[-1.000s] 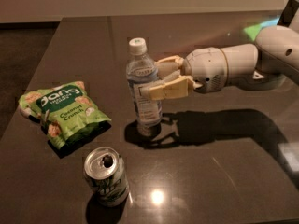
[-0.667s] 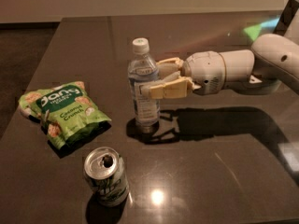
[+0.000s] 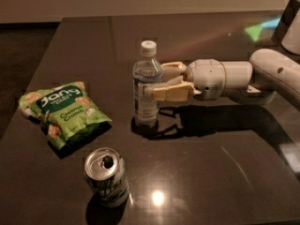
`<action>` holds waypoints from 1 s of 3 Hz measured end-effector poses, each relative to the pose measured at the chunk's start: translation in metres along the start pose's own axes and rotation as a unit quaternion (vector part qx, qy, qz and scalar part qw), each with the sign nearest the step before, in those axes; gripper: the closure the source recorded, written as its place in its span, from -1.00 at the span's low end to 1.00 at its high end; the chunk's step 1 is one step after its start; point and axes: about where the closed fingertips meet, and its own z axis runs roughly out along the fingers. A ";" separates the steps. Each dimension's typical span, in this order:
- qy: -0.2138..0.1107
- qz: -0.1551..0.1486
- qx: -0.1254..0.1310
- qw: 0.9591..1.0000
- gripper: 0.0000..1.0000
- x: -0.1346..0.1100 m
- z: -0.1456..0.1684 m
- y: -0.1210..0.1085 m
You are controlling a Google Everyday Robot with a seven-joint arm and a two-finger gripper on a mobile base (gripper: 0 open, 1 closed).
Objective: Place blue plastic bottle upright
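Observation:
The blue plastic bottle (image 3: 146, 86), clear and pale blue with a white cap and white label, stands upright on the dark table (image 3: 211, 172), its base on the surface. My gripper (image 3: 158, 81) reaches in from the right and is opening around the bottle's middle. One tan finger (image 3: 171, 93) crosses the bottle's front and the other sits behind it. The white arm (image 3: 243, 78) stretches off to the right edge.
A green snack bag (image 3: 65, 114) lies flat to the left of the bottle. An opened green-and-white drink can (image 3: 107, 175) stands in front, near the table's front edge. The table's left edge drops to a dark floor.
The bottle leaned slightly with its cap to the left; its cap has now swung right and it stands straight. The gripper stays around it. Bag and can have not moved.

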 end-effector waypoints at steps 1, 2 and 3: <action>-0.007 -0.016 0.003 1.000 -0.30 0.002 -0.005 -0.003; 0.016 -0.042 -0.004 0.999 -0.76 0.000 -0.007 -0.001; 0.018 -0.044 -0.006 0.999 -1.00 -0.001 -0.005 -0.001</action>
